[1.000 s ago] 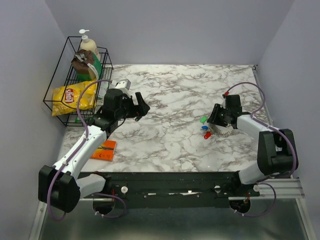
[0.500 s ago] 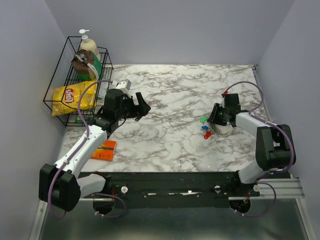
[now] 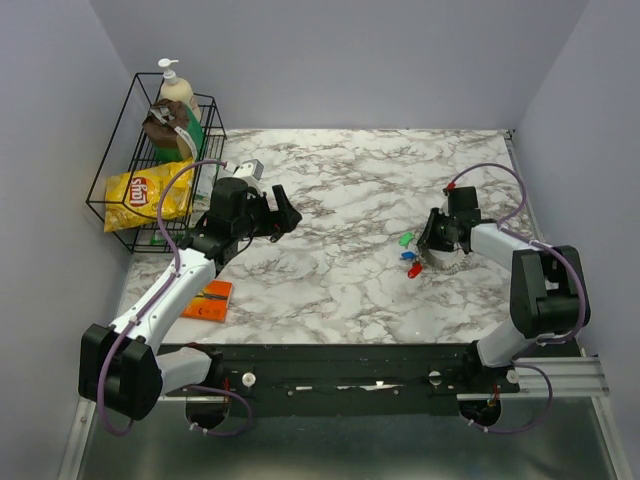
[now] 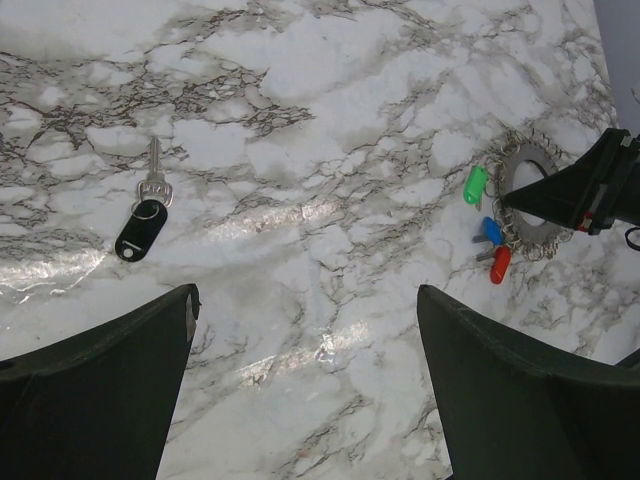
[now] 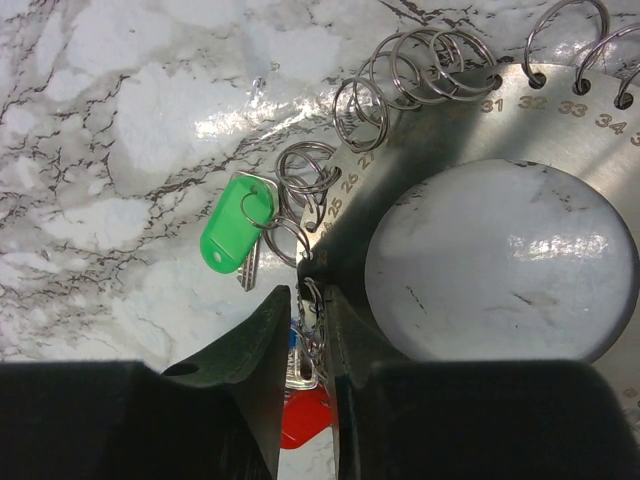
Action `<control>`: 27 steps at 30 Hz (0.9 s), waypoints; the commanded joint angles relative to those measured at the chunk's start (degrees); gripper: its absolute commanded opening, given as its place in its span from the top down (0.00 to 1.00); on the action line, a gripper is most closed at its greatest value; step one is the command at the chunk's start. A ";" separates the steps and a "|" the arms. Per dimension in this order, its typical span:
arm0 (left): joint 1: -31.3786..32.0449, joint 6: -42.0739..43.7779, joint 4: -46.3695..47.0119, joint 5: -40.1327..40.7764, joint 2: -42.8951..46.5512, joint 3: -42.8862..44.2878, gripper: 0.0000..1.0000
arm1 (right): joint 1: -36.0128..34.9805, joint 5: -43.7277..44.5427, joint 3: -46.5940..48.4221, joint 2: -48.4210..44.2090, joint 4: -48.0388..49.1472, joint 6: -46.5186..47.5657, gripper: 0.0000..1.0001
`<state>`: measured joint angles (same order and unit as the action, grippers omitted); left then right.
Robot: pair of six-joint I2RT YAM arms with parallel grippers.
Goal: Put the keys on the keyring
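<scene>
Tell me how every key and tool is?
keyring, flat on table.
green key, flat, its ring at keyring's rim.
blue key, flat by rim.
red key, flat by rim.
black-tagged key, alone, off the keyring.
left tool, wide open, empty.
right tool, almost closed around keyring's rim; grip unclear.

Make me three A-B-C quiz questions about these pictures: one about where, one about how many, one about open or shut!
1. Where is the black-tag key? A alone, far from the keyring; B touching it; C hanging on it.
2. How many bright-tagged keys lie beside the keyring? A one; B three; C six.
3. The left tool is: A shut on a key; B shut on the keyring; C wide open, empty.
Answers: 1 A, it lies by itself; 2 B, green key, blue key, red key; 3 C, it gapes wide with nothing inside.
</scene>
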<state>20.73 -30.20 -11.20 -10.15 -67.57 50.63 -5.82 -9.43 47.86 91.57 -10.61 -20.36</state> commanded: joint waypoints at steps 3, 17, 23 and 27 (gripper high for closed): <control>-0.16 0.49 0.22 -1.19 0.51 -0.01 0.01 | 0.02 0.47 1.80 1.59 -2.04 0.41 0.78; -0.16 0.75 -0.22 -1.01 0.77 -0.01 0.01 | -0.15 -4.01 3.38 2.12 -3.54 1.11 0.98; -0.16 0.75 -0.14 -1.36 1.04 0.17 0.01 | -0.94 -5.42 4.26 2.91 -4.85 1.46 0.99; -0.16 0.66 -0.22 -1.27 1.56 -0.09 0.01 | -2.43 -6.65 4.96 2.91 -5.38 1.46 0.99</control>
<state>20.73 -30.04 -11.29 -10.15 -67.53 50.63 -6.66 -13.26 50.89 93.67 -13.54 -19.44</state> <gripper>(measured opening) 0.988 0.013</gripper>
